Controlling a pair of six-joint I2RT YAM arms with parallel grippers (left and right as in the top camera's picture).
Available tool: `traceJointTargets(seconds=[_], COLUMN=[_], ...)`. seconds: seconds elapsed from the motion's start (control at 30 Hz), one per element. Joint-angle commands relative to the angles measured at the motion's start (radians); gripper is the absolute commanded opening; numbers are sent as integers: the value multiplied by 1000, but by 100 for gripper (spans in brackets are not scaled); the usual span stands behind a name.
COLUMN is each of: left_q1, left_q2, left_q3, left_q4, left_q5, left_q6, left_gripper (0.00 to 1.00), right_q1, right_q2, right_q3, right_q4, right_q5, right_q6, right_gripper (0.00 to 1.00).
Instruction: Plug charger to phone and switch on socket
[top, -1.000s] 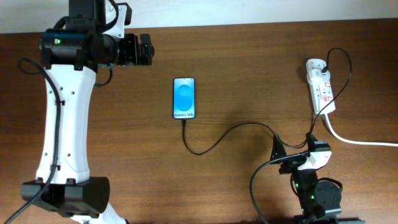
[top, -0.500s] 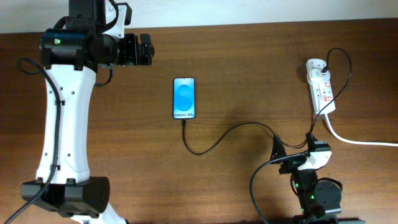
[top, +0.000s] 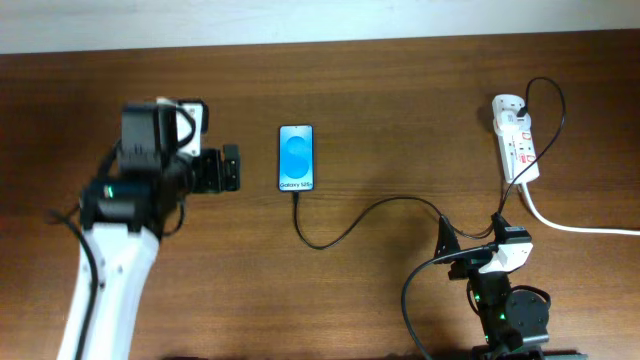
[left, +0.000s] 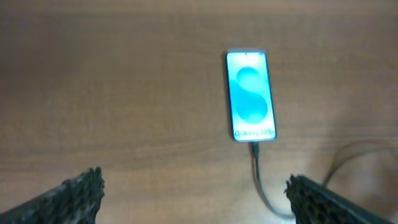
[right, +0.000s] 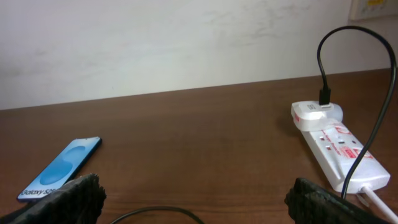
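Note:
The phone (top: 296, 158) lies flat with its blue screen up, also in the left wrist view (left: 250, 96) and the right wrist view (right: 59, 168). The charger (top: 345, 232), a thin black cable, has its tip in the phone's bottom edge and runs right, up to the socket (top: 516, 140), a white power strip at the right, also in the right wrist view (right: 336, 144). My left gripper (top: 228, 169) is open and empty, just left of the phone. My right gripper (top: 455, 243) is open and empty near the front right, beside the cable.
The socket's thick white cord (top: 585, 226) runs off the right edge. A pale wall (top: 320, 20) lines the table's far side. My right arm's base (top: 505, 305) sits at the front edge.
My left arm has swung down and toward the front, bringing its gripper lower, level with the phone. The right arm, phone and cable have not moved.

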Motion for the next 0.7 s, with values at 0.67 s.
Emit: traceJointTargets(seconds=[0.67], left_q1=[47], left_q2=[-1205], left_q3=[-1161], left_q4=[780], left_q5=[-11], left_q6=[293], left_gripper=[99], right_q1=[6], right_q2=[-8], right_q3=[-5], right_q4=[-6], right_q5=[-2], right_q6=[10], right_gripper=[98])
